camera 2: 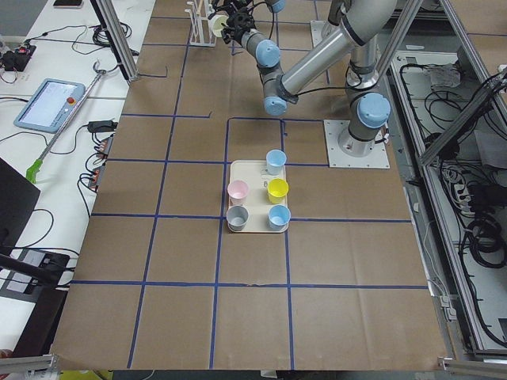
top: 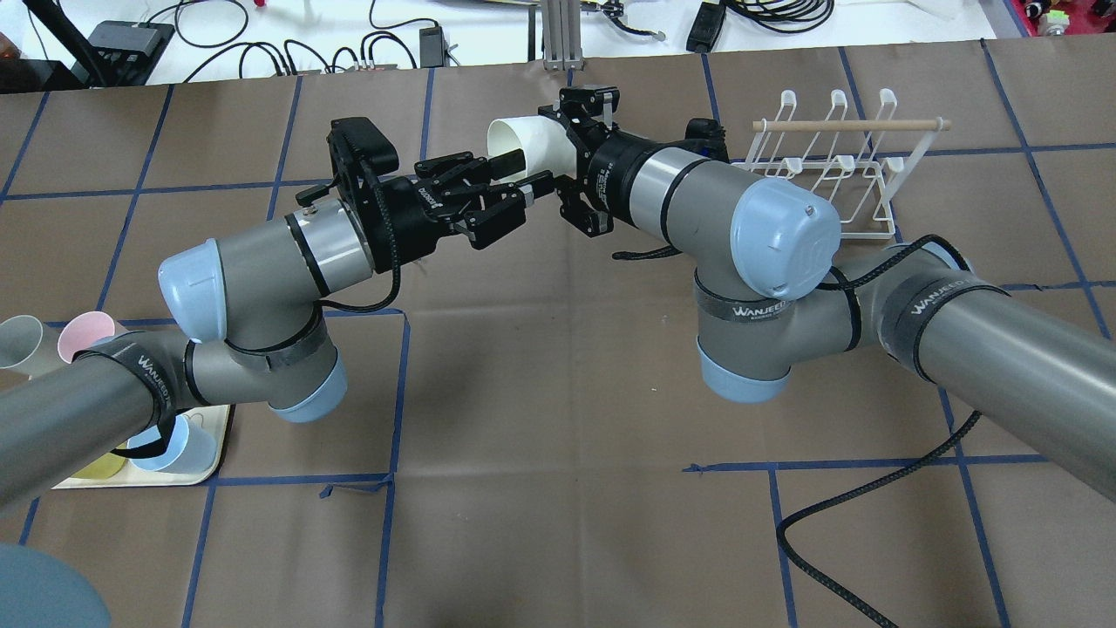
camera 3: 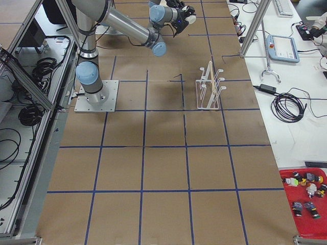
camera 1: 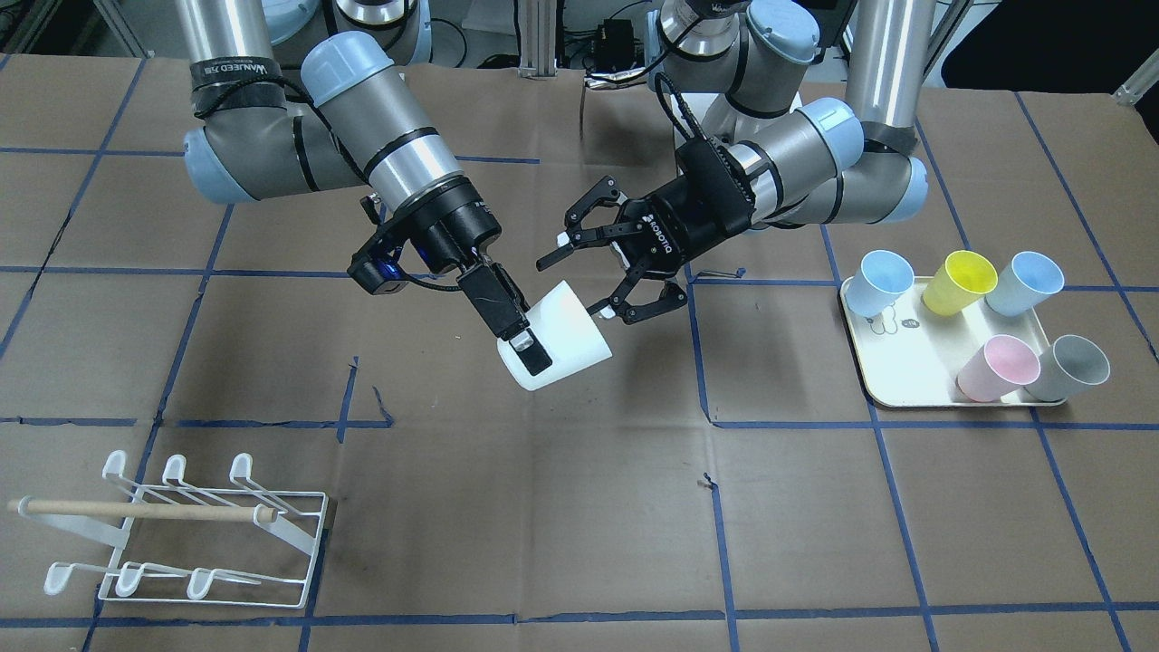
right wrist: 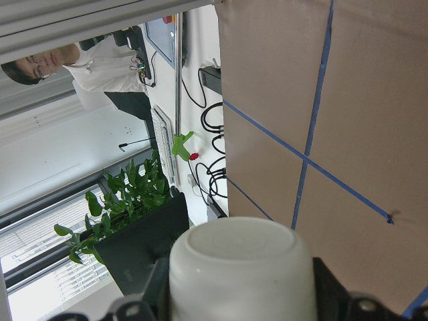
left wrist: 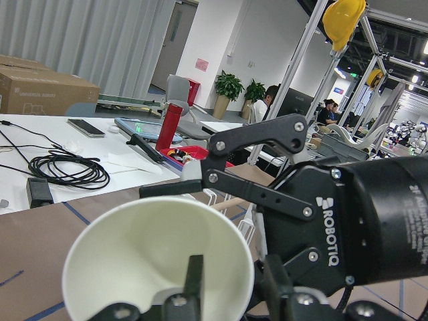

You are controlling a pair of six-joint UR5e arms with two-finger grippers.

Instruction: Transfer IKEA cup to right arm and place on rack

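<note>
The white IKEA cup (camera 1: 570,330) is held in the air on its side over the middle of the table. My right gripper (camera 1: 527,359), with blocky fingers, is shut on the cup near its closed base. The right wrist view shows the base (right wrist: 241,274) between the two fingers. My left gripper (camera 1: 578,285), with thin linkage fingers, is open. Its fingers straddle the cup's mouth rim, and I cannot tell whether they touch it. The left wrist view looks into the open mouth (left wrist: 154,261). The white wire rack (camera 1: 208,534) with its wooden dowel stands empty near the table's far edge on my right (top: 837,166).
A cream tray (camera 1: 896,362) with several coloured cups standing on it sits on my left side. It also shows in the overhead view (top: 209,462), partly under my left arm. A black cable (top: 837,541) trails over the table below my right arm.
</note>
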